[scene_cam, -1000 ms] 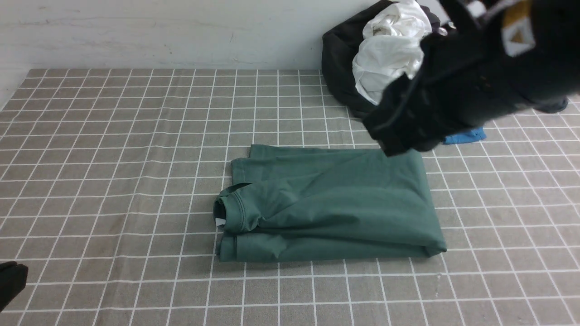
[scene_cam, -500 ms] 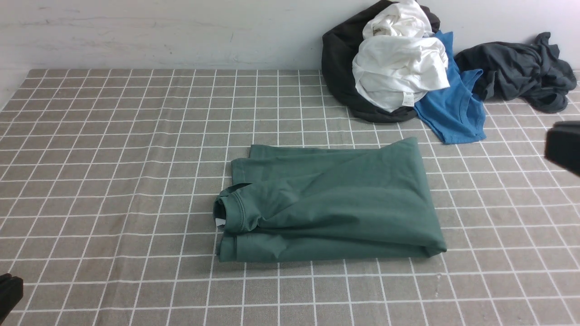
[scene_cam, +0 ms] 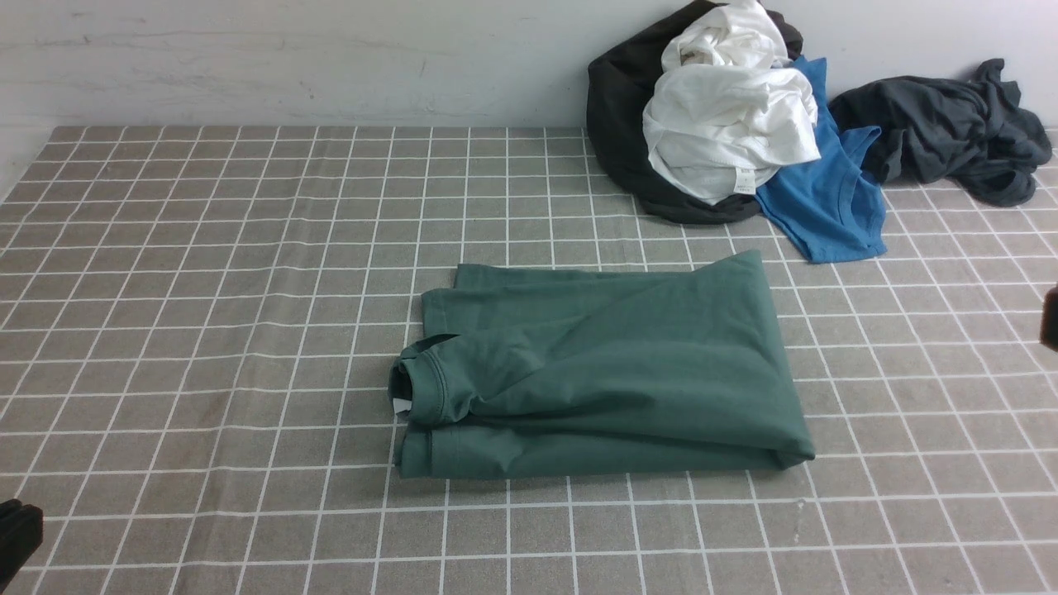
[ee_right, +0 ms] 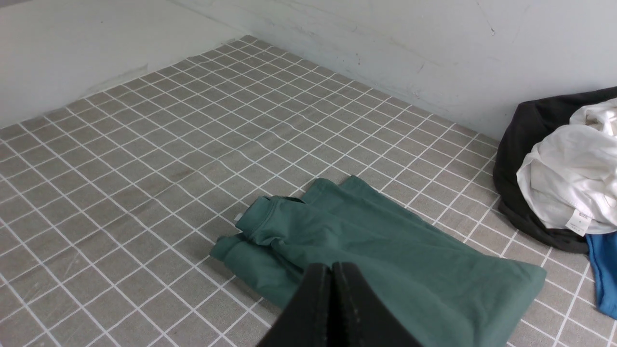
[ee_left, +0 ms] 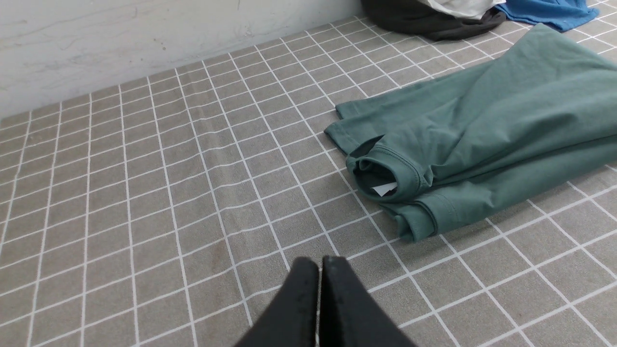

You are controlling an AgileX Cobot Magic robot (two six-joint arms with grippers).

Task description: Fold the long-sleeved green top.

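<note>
At the far left edge of the front view, low down, a dark sliver of the left gripper [scene_cam: 16,533] shows above the checked cloth [scene_cam: 207,289]. Its wrist view shows the two black fingers [ee_left: 301,308] pressed together with nothing between them, hanging over bare cloth, apart from the top.

The cloth is grey-brown with a white grid and covers the table up to a pale wall [scene_cam: 289,58].

In the middle of the cloth lies the green top [scene_cam: 612,372], folded into a rough rectangle. Its collar [scene_cam: 417,388] points left, with a small white label [scene_cam: 401,405] showing inside the neck opening. A folded edge runs along the near side, and the right end is a rounded fold. No gripper touches it.

Behind it to the right, against the wall, sits a heap of clothes: a black garment [scene_cam: 620,124] below, a white one [scene_cam: 727,124] bunched on top, and a blue one [scene_cam: 826,198] spilling out toward the near right. Further right lies a dark grey garment [scene_cam: 950,132], crumpled, just beside the blue one.

At the right edge of the front view only a dark scrap of the right gripper [scene_cam: 1050,318] shows. In its wrist view the fingers [ee_right: 313,308] are closed tight against each other, empty, raised over the near edge of the top.
</note>
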